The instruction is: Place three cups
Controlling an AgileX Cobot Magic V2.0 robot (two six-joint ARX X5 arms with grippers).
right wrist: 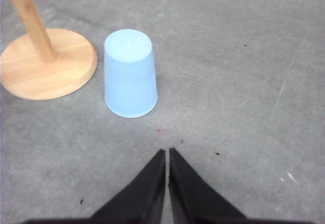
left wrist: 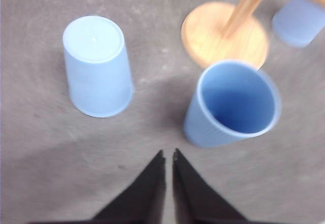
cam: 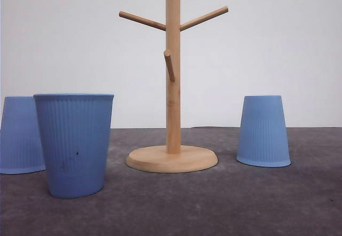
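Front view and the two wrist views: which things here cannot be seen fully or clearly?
- Far-left upside-down light-blue ribbed plastic cup: front view, partly hidden by the upright light-blue ribbed plastic cup and cut by the left edge.
- Wooden peg stand: its top is cut off by the upper edge in the front view.
- Third upside-down light-blue cup: left wrist view, blurred, cut by the frame edge and crossed by a peg.

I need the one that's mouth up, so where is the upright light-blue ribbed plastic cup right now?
In the front view the upright light-blue ribbed plastic cup stands left of the wooden peg stand, nearer the camera than the upside-down cup behind it.
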